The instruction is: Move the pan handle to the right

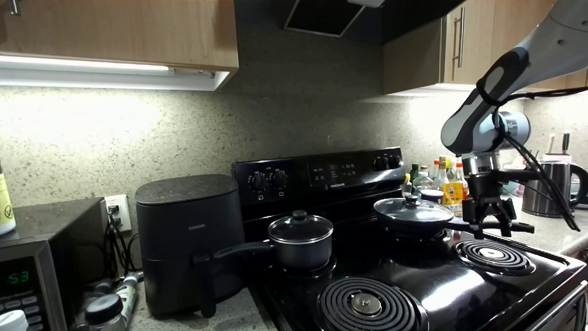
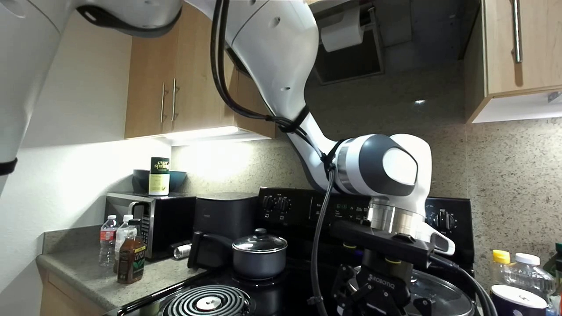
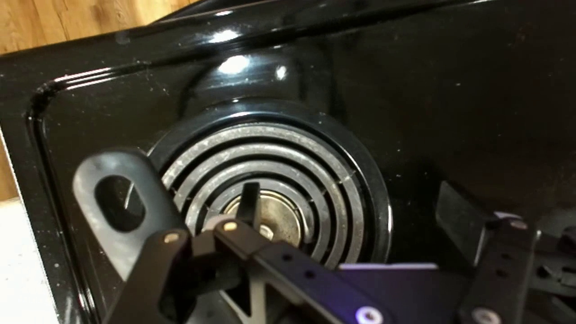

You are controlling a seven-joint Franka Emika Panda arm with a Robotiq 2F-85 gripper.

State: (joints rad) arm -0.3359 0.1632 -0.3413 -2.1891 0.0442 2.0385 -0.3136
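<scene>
The wide dark pan (image 1: 415, 216) with its domed glass lid and knob sits on the back burner nearest the bottles. Its pan handle (image 1: 522, 227) sticks out toward the stove's side edge. In the wrist view the holed end of the pan handle (image 3: 158, 198) lies left of my left finger, outside the jaws. My gripper (image 1: 492, 231) points down by the handle, its fingers overlapping it in that exterior view. In the wrist view my gripper (image 3: 355, 211) is open with nothing between the fingers. In an exterior view the arm partly hides the pan (image 2: 443, 289); its handle is not visible there.
A smaller lidded pot (image 1: 301, 248) stands on the other back burner, beside an air fryer (image 1: 188, 243). A bare coil burner (image 3: 288, 139) lies below my gripper. Bottles (image 1: 448, 184) and a kettle (image 1: 545, 188) stand on the counter past the stove.
</scene>
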